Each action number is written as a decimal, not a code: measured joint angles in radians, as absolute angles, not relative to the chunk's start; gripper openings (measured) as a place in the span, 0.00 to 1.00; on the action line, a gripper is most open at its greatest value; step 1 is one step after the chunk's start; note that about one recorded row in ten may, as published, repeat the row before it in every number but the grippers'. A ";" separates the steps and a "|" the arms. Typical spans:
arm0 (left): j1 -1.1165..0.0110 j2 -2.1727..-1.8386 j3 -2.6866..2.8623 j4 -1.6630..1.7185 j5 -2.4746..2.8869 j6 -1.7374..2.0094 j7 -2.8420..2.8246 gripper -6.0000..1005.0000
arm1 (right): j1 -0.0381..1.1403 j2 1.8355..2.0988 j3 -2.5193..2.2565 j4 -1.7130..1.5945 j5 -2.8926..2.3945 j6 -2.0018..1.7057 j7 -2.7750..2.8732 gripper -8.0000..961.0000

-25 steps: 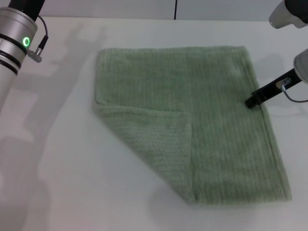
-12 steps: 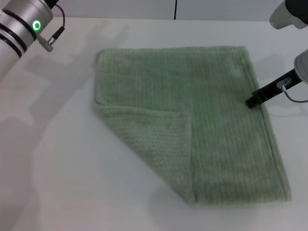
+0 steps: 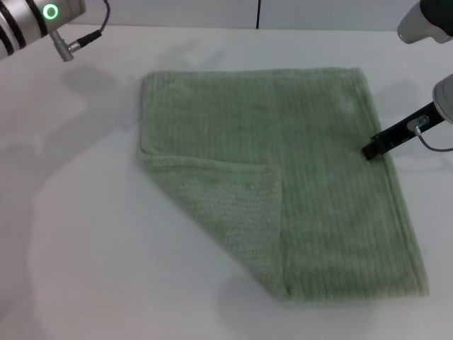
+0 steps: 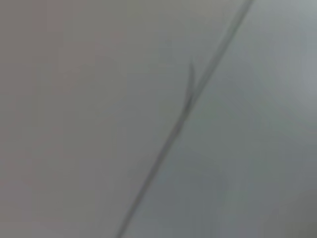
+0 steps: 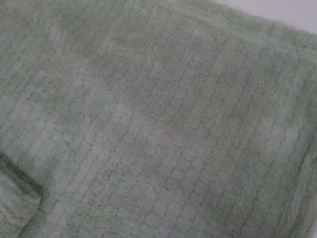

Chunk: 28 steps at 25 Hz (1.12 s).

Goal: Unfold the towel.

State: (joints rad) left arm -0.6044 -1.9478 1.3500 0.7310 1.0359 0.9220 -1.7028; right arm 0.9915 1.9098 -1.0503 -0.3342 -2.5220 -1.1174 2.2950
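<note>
The tabletop (image 3: 85, 234) lies bare along its whole left side and near-left corner, giving open passage there. The towel (image 3: 318, 156) covers the middle and right, flat and low, with its near-left corner folded over onto itself as a slightly raised triangular flap. At the right edge the right tool (image 3: 371, 150) reaches in, its dark tip at the towel's right hem, blocking that side. The left arm (image 3: 35, 18) is over the far-left corner, well apart from the towel.
</note>
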 joint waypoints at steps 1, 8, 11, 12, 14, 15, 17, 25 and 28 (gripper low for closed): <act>-0.604 -1.948 1.350 0.731 1.036 0.922 -1.703 0.80 | 0.993 1.910 -1.050 -0.334 -2.522 -1.117 2.295 0.01; -0.657 -1.955 1.238 0.837 1.512 1.007 -1.974 0.80 | 0.999 1.910 -1.051 -0.334 -2.523 -1.116 2.295 0.01; -0.678 -1.959 1.216 0.843 1.605 1.041 -2.017 0.80 | 0.999 1.910 -1.051 -0.334 -2.523 -1.116 2.295 0.01; -0.687 -1.962 1.206 0.847 1.653 1.058 -2.040 0.80 | 0.999 1.910 -1.051 -0.334 -2.523 -1.116 2.295 0.01; -0.710 -1.970 1.187 0.870 1.774 1.099 -2.100 0.80 | 0.999 1.910 -1.051 -0.334 -2.523 -1.116 2.295 0.01; -0.717 -1.973 1.184 0.877 1.813 1.112 -2.118 0.80 | 0.999 1.910 -1.051 -0.334 -2.524 -1.116 2.295 0.01; -0.724 -1.976 1.181 0.884 1.848 1.125 -2.134 0.80 | 0.999 1.910 -1.051 -0.334 -2.526 -1.116 2.295 0.01; -0.771 -2.003 1.173 0.915 2.042 1.192 -2.209 0.80 | 0.999 1.910 -1.051 -0.334 -2.531 -1.118 2.294 0.01; -0.782 -2.009 1.172 0.924 2.082 1.213 -2.217 0.80 | 0.999 1.910 -1.051 -0.333 -2.531 -1.118 2.294 0.01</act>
